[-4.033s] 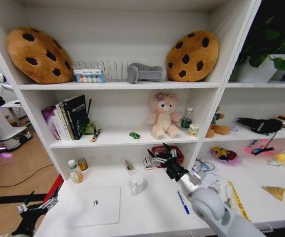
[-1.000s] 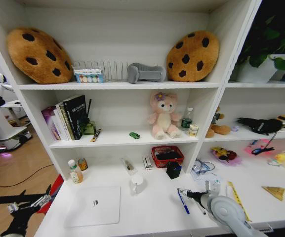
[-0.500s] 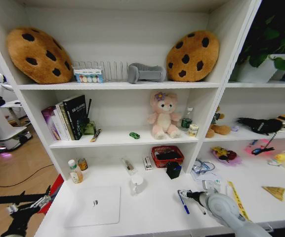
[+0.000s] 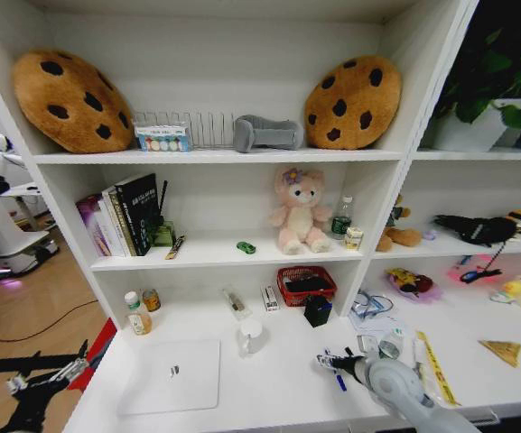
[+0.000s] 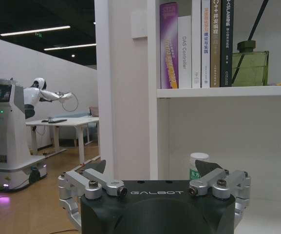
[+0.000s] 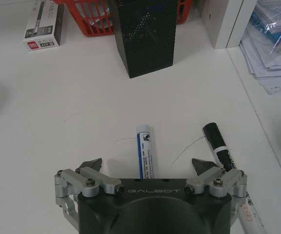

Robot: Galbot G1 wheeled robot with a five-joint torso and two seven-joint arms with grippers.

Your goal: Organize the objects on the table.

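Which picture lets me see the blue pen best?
The right wrist view: the blue pen lies on the white desk straight between the open fingers of the right gripper, beside the black pen. The head view shows it as a small sliver by that gripper. The left wrist view faces the bookshelf instead.

Open desk around the pens, clutter standing behind

Right gripper (image 6: 149, 171) is straddling the blue pen (image 6: 144, 151) with jaws spread; black pen (image 6: 217, 145) is crowding one finger; mesh holder (image 6: 144, 34) is blocking the table's (image 6: 57, 112) rear edge.
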